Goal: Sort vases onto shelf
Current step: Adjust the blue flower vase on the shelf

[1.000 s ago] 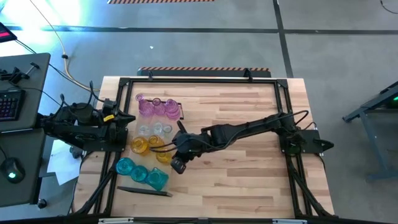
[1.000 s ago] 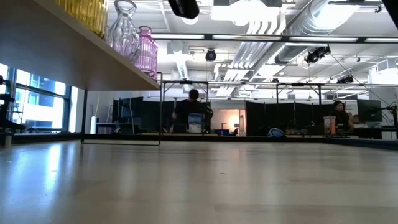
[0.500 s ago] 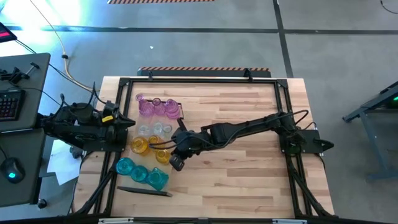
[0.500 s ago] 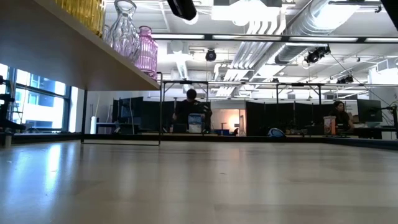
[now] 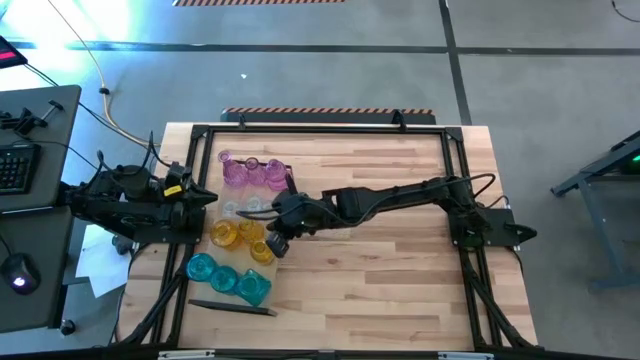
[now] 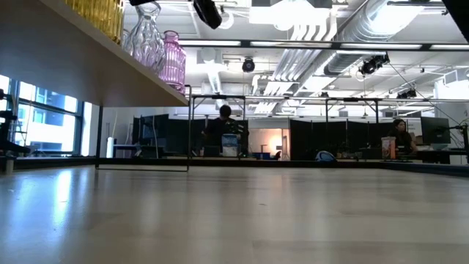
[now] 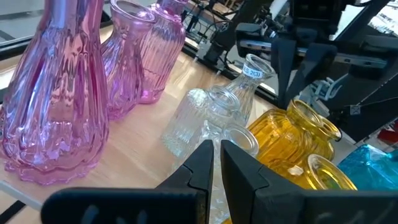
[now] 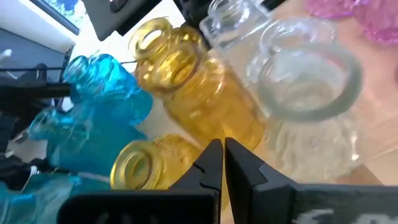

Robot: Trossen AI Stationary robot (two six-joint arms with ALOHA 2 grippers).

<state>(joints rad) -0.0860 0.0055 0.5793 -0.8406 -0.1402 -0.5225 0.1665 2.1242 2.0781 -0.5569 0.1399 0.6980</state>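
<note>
High view: vases [image 5: 238, 222] stand grouped by colour on the shelf [image 5: 291, 178] at the table's [image 5: 400, 260] nine o'clock, the right gripper [image 5: 268, 216], jaws pressed together and empty, over the yellow ones, the left gripper [image 5: 210, 197], jaws nearly closed, beside them.

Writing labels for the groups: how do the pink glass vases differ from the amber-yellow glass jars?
The pink glass vases are tall, with narrow necks flaring to wide bases; the amber-yellow glass jars are squat, with wide open mouths. Pink stands at the row's end, yellow between clear and teal. Both are translucent, ribbed and upright.
</note>
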